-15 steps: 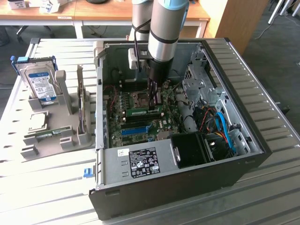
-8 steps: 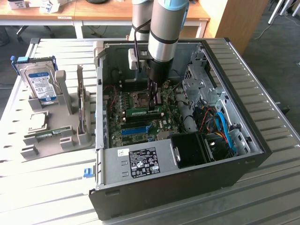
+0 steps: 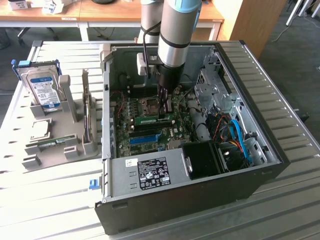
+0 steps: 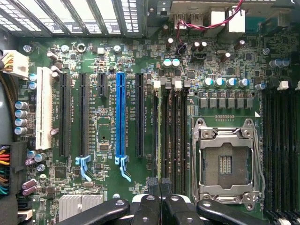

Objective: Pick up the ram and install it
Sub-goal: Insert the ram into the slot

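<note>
End effector [image 4: 160,186] closed atop ram [image 3: 150,120], seemingly slotted

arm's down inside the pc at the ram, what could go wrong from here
1. The gripper seems to sit over one end of the ram, not its middle, so a push there may seat it tilted.
2. The open processor socket lies right beside the memory slots, and a sideways slip might hit its bare contacts.

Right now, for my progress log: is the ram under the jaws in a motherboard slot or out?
In: the ram stands on edge in a slot beside the CPU socket. Fully latched: cannot tell.
</note>
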Robot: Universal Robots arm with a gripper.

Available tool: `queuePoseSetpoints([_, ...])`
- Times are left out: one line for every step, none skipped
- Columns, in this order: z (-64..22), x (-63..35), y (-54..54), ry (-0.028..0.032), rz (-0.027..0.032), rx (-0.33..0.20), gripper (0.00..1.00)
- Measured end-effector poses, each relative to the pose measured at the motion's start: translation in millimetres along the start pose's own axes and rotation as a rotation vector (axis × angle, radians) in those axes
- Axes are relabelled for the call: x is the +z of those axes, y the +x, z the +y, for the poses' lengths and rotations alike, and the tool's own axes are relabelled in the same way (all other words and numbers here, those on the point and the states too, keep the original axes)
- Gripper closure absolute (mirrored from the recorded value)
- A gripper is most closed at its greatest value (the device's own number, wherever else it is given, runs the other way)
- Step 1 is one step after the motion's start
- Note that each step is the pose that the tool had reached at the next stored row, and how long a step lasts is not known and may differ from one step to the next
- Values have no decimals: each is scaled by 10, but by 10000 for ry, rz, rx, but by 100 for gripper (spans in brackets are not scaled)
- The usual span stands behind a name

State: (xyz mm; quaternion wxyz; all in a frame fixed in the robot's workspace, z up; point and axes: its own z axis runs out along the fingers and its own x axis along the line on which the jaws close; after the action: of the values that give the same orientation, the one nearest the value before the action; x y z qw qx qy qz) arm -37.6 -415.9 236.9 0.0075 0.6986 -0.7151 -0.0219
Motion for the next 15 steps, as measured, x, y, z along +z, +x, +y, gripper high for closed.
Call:
queuePoseSetpoints([0,0,0,0,1,0,88])
queuePoseSetpoints([0,0,0,0,0,0,88])
queuePoseSetpoints([0,1,0,1,-2,0,88])
queuePoseSetpoints([0,6,-1,2,-6,0,88])
queuePoseSetpoints([-1,10,-1,3,-7,0,88])
queuePoseSetpoints([0,10,0,1,-4,0,88])
queuePoseSetpoints([-1,10,0,1,-3,0,88])
queuePoseSetpoints([0,10,0,1,-3,0,88])
queuePoseSetpoints([1,12,-1,1,-3,-9,88])
queuePoseSetpoints([1,12,-1,1,-3,-17,88])
queuePoseSetpoints([1,11,-1,0,-2,-18,88])
queuePoseSetpoints([1,11,-1,0,-2,-22,88])
queuePoseSetpoints([1,11,-1,0,-2,-31,88])
queuePoseSetpoints([1,11,-1,0,-2,-41,88])
queuePoseSetpoints([0,11,-1,0,-1,-53,88])
